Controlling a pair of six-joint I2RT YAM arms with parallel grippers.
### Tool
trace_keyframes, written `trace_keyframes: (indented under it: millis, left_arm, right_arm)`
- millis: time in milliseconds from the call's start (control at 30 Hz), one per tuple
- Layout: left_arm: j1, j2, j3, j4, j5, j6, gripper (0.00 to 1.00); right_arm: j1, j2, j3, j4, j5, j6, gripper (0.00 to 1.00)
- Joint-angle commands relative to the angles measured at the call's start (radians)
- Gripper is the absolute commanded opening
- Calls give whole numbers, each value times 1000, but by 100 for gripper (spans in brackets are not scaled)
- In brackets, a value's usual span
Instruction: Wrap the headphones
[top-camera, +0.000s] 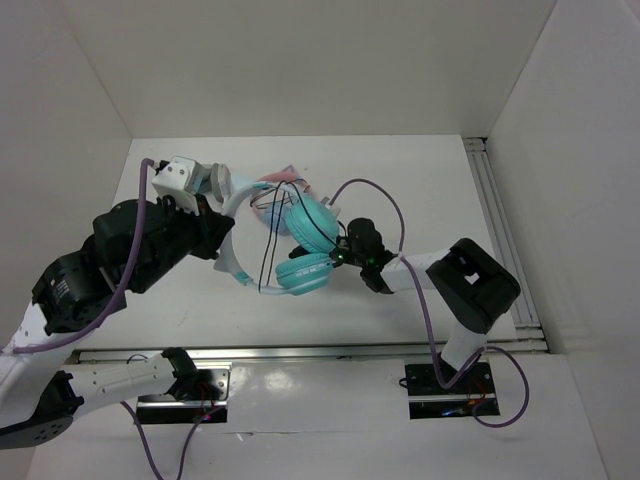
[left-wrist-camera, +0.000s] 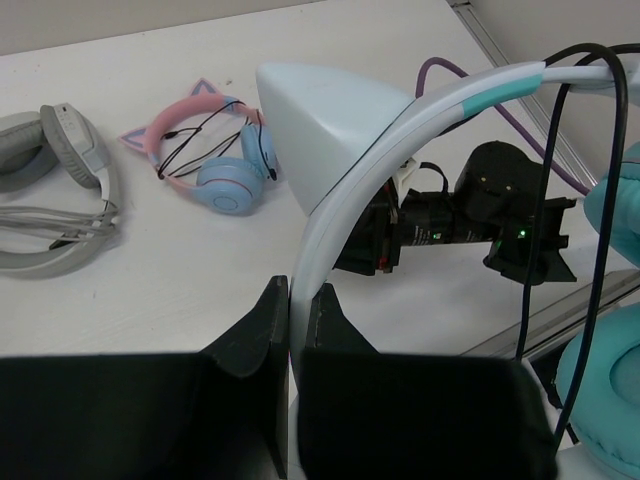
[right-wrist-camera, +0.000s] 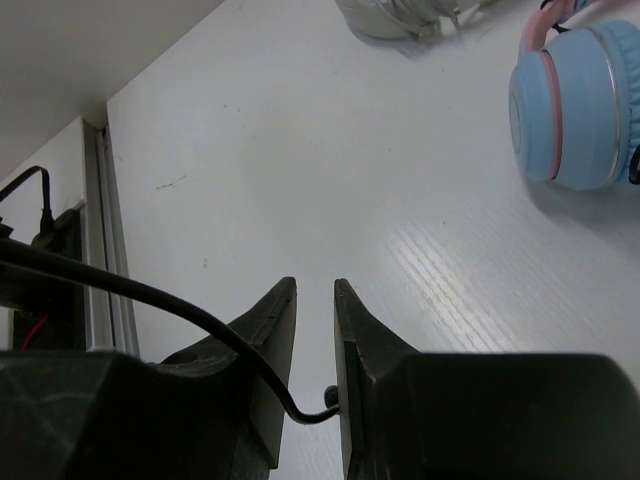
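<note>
The headphones have teal ear cups (top-camera: 312, 228), a whitish headband (top-camera: 232, 200) with cat ears and a thin black cable (top-camera: 268, 250). They are held up above the table. My left gripper (top-camera: 222, 245) is shut on the headband; in the left wrist view the band (left-wrist-camera: 400, 130) rises from between my fingers (left-wrist-camera: 297, 290), with a teal cup (left-wrist-camera: 605, 400) at the right. My right gripper (top-camera: 340, 258) sits just right of the lower cup. In the right wrist view its jaws (right-wrist-camera: 315, 285) are nearly closed, with the cable (right-wrist-camera: 150, 292) hooked in between them.
A pink-banded pair with light blue cups (left-wrist-camera: 215, 165) and a grey pair (left-wrist-camera: 60, 190) lie on the table at the back; the blue cup also shows in the right wrist view (right-wrist-camera: 580, 105). A metal rail (top-camera: 495, 230) runs along the right edge. White walls enclose the table.
</note>
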Motion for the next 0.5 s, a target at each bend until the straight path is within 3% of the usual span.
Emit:
trace_keyframes:
  millis: [0,467]
  left_arm:
    - [-3,-20,61,99,-4,-51,0]
    - [-3,-20,70,90,-46,-33,0]
  right_arm:
    - [5,29,-16,110,12,14,29]
    - [5,51,-47,119,-6,14,32]
